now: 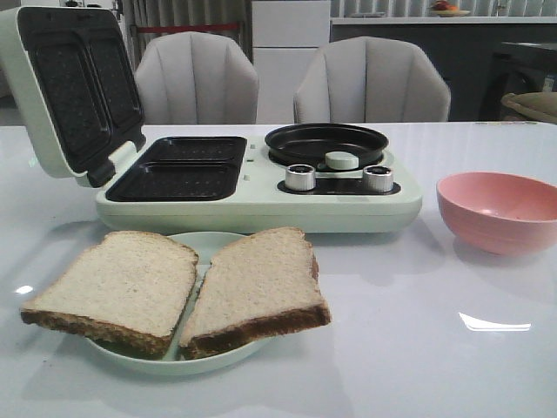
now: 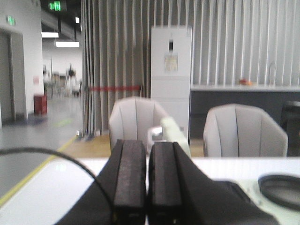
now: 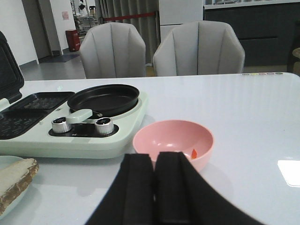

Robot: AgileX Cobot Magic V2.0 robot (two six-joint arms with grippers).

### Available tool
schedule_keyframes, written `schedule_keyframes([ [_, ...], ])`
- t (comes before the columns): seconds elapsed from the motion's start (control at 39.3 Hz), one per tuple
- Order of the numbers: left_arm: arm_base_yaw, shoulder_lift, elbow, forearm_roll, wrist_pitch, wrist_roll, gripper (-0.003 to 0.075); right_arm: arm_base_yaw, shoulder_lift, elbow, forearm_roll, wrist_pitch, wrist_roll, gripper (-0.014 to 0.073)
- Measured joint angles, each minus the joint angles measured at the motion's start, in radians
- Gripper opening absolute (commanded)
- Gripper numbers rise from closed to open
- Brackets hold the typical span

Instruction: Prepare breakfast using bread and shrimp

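Observation:
Two bread slices, one on the left and one on the right, lie side by side on a pale green plate at the table's front. A corner of one slice shows in the right wrist view. A small orange tip of the shrimp shows inside the pink bowl; the bowl stands at the right in the front view, its inside hidden. My right gripper is slightly open, just short of the bowl. My left gripper is slightly open and empty, raised above the table. Neither gripper appears in the front view.
A pale green breakfast maker stands behind the plate, lid raised, with dark grill plates, a round pan, a pale green knob and two silver dials. Two grey chairs stand beyond the table.

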Motion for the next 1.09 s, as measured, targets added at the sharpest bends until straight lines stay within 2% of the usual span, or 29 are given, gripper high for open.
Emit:
schedule_keyframes([
  [0.15,0.000,0.044,-0.004,-0.001,0.084,0.000,0.0114,0.000,0.000,0.000,0.000,0.000,0.000,0.0150],
  [0.48,0.000,0.049,-0.006,-0.025,0.098,0.000,0.0133,0.000,0.000,0.000,0.000,0.000,0.000,0.0150],
  [0.59,0.000,0.049,-0.006,-0.025,0.111,0.000,0.0208,0.000,0.000,0.000,0.000,0.000,0.000,0.0150],
  [0.79,0.000,0.049,-0.006,-0.015,0.113,0.000,0.0479,0.000,0.000,0.000,0.000,0.000,0.000,0.0150],
  [0.84,0.000,0.049,-0.006,-0.009,0.113,0.002,0.0524,0.000,0.000,0.000,0.000,0.000,0.000,0.0150],
  [0.89,0.000,0.049,-0.006,0.000,0.113,0.002,0.0544,0.000,0.000,0.000,0.000,0.000,0.000,0.0150],
  [1.09,0.000,0.049,-0.048,0.075,0.164,0.004,0.0545,0.000,0.000,0.000,0.000,0.000,0.000,0.0150],
])
